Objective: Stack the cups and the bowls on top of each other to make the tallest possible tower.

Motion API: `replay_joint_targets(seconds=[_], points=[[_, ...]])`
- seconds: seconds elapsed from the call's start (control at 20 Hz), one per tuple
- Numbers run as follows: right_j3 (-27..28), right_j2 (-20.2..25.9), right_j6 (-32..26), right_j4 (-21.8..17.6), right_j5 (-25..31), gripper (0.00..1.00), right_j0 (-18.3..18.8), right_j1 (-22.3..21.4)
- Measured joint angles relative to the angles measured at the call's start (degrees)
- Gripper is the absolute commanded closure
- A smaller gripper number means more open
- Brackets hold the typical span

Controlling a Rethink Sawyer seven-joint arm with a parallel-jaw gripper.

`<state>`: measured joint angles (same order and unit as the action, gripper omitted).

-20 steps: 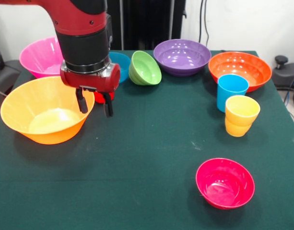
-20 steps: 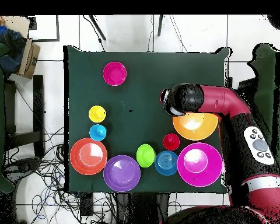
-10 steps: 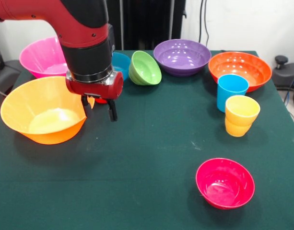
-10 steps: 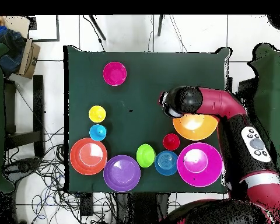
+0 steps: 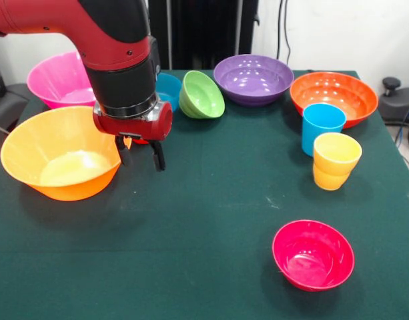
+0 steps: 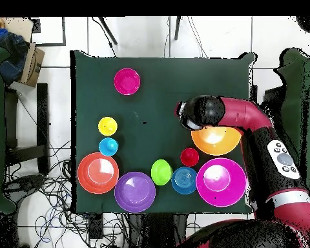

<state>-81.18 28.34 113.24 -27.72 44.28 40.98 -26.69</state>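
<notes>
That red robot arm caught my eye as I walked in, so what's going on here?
The red and black arm's gripper hangs open and empty over the green table, beside the large yellow-orange plastic bowl. Nothing is stacked yet: the sky-blue cup, yellow waisted cup, small crimson-pink bowl, tilted green bowl, purple bowl and large pink bowl all sit separately.
</notes>
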Motion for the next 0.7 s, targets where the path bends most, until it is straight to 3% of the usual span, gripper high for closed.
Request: replay_joint_targets(seconds=[0.7], points=[[-3.56, 0.58, 0.00, 0.00, 0.01, 0.00, 0.92, -3.08]])
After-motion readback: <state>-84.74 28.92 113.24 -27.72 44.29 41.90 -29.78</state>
